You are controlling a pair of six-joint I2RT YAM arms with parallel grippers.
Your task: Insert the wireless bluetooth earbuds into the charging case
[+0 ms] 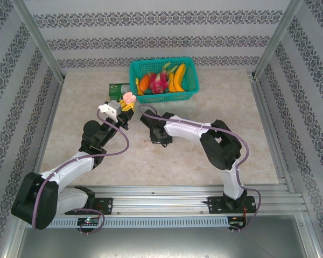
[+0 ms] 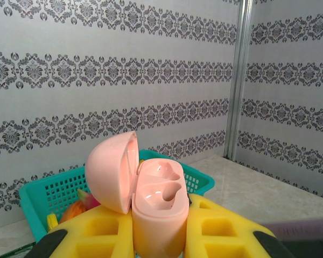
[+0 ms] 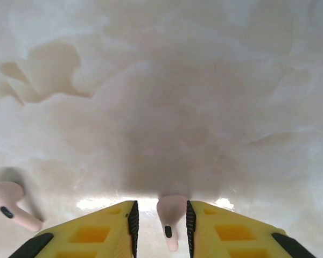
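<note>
Right gripper [image 3: 160, 205]: jaws narrow, pointing down at the table [image 3: 215, 80]. A pink earbud [image 3: 170, 217] sits between them, touching one finger with a slight gap at the other; firm hold cannot be told. Its long axis lies flat along the table. Second earbud [image 3: 8, 207]: loose on the table nearby. Left gripper [image 2: 160, 208]: clamped on the open charging case [image 2: 159, 196], sockets up, near, beyond and left of the right gripper. Judged: the stem must turn downward to enter.

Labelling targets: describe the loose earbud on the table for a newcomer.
Start at the green basket at the far edge and come forward to the right hand. Just beside it, a tiny pinkish stemmed earbud lies free on the pale tabletop; its twin lies flat between the hand's yellow fingers.
</note>
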